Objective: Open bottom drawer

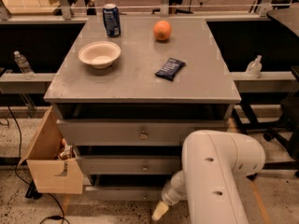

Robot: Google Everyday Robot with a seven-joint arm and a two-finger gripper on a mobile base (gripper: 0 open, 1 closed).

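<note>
The grey cabinet (140, 78) has three drawer fronts. The bottom drawer (117, 193) is the lowest, slim grey panel just above the floor; its knob does not show. The middle drawer (126, 164) and the top drawer (117, 133) each show a small round knob. My gripper (160, 211) hangs low in front of the right end of the bottom drawer, near the floor, at the end of my white arm (217, 171). The arm hides the right part of the lower drawers.
On the cabinet top stand a white bowl (99, 54), a blue can (111, 19), an orange (162, 31) and a dark snack packet (170, 68). A cardboard box (51, 164) sits at the cabinet's left. Benches with bottles (253, 67) flank both sides.
</note>
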